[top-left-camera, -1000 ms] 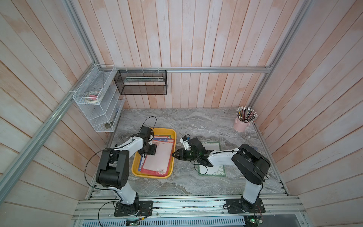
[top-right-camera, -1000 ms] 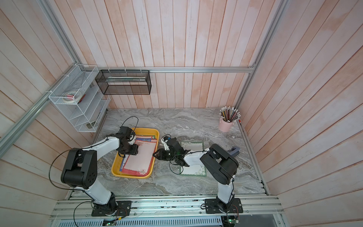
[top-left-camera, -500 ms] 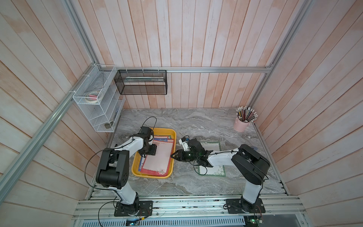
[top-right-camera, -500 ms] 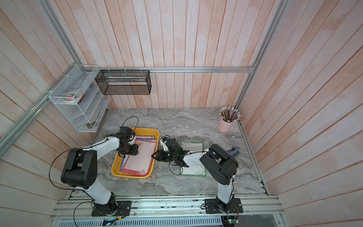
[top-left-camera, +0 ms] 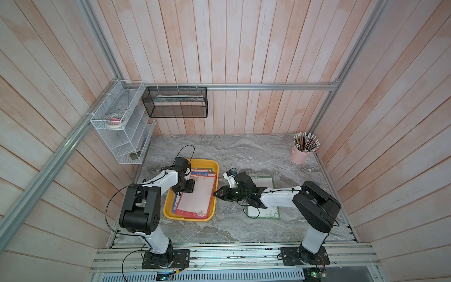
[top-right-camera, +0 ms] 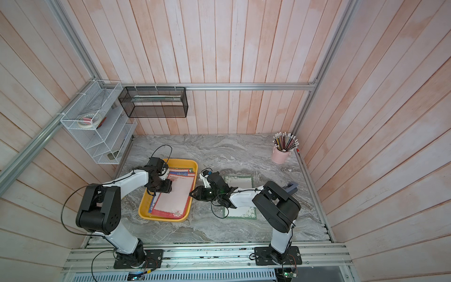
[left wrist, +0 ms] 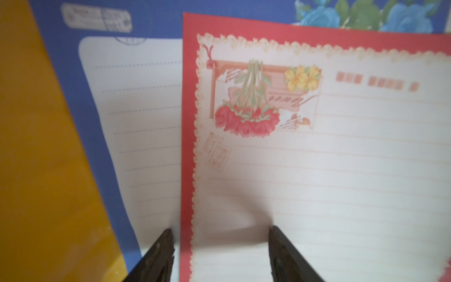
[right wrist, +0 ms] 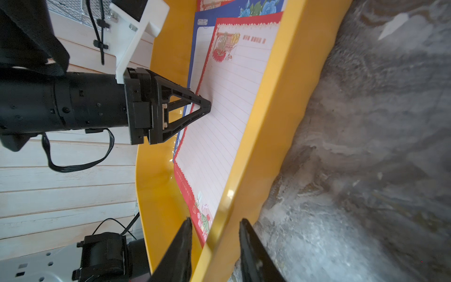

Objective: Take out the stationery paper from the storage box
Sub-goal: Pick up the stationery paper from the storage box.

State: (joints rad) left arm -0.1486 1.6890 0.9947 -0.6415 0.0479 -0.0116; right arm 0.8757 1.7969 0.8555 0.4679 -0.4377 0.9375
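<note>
Pinning a red-bordered floral letter sheet (top-left-camera: 195, 199) inside the shallow yellow plastic tray (top-left-camera: 206, 163) with the left gripper (left wrist: 219, 232): fingers spread wide, tips down on it and on the blue-bordered sheet (left wrist: 136, 122), clasping nothing. Straddling the tray wall with the right gripper (right wrist: 214, 223), fingers narrowly parted, nothing held. Probably next: nip the red sheet's edge, lift over the wall, lay beside the green-bordered sheet (top-left-camera: 264, 182) on the marbled tabletop (top-left-camera: 244, 151). Cannot tell the sheet count beneath, nor whether the inner fingertip touches paper.
</note>
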